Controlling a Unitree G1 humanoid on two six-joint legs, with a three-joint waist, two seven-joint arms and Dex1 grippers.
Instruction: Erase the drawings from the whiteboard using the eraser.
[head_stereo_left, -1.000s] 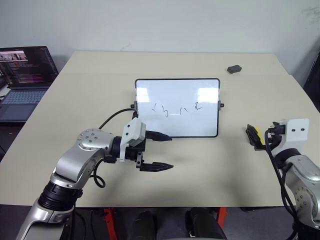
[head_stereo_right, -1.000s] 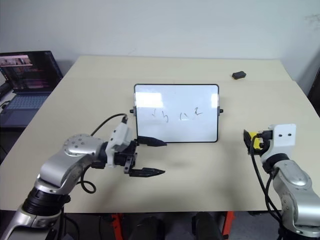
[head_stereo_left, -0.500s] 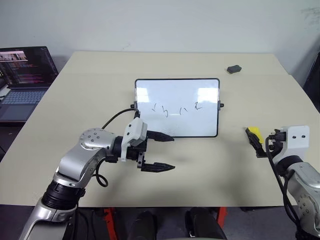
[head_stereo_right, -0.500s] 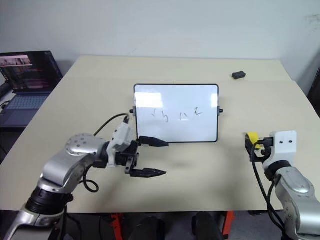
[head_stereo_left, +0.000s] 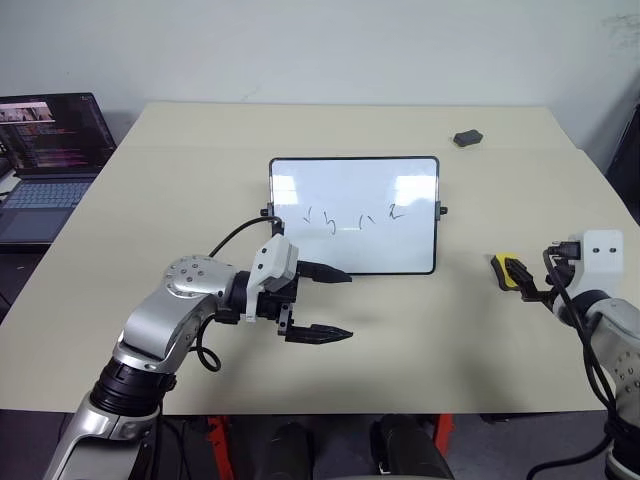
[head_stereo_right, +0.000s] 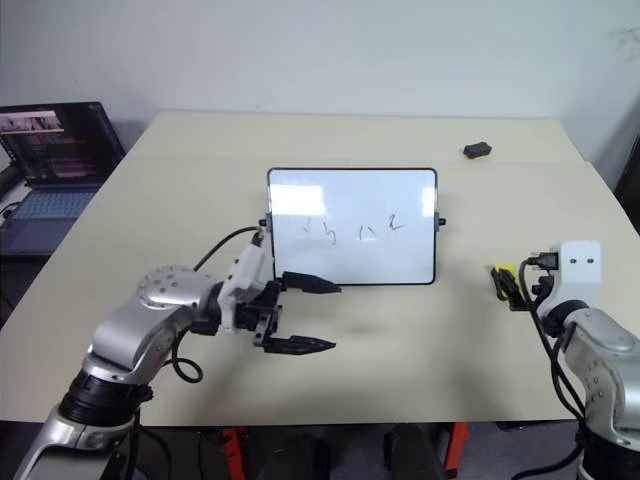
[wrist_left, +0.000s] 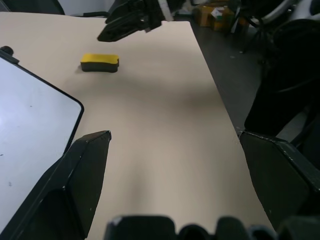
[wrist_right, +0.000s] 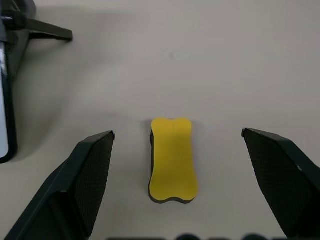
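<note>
The whiteboard (head_stereo_left: 354, 214) stands tilted at the table's middle, with the drawings (head_stereo_left: 355, 217) as a short row of dark squiggles across it. The yellow eraser (head_stereo_left: 509, 270) lies on the table to the board's right. My right gripper (head_stereo_left: 532, 286) stands open just to the right of the eraser; in the right wrist view the eraser (wrist_right: 171, 160) lies between its two spread fingers (wrist_right: 95, 180), untouched. My left gripper (head_stereo_left: 348, 305) is open with nothing in it, pointing right, just in front of the board's near left corner. The left wrist view shows the eraser (wrist_left: 100, 62) and the right gripper (wrist_left: 130, 22) beyond it.
A small dark grey block (head_stereo_left: 468, 138) sits at the table's far right. An open laptop (head_stereo_left: 50, 150) stands on a lower surface off the left edge. The table (head_stereo_left: 420, 340) has bare room in front of the board and between the grippers.
My right gripper has shifted a little to the right and tipped downward beside the eraser, uncovering more of it. The eraser and the board have stayed put; my left gripper has shifted slightly to the right.
</note>
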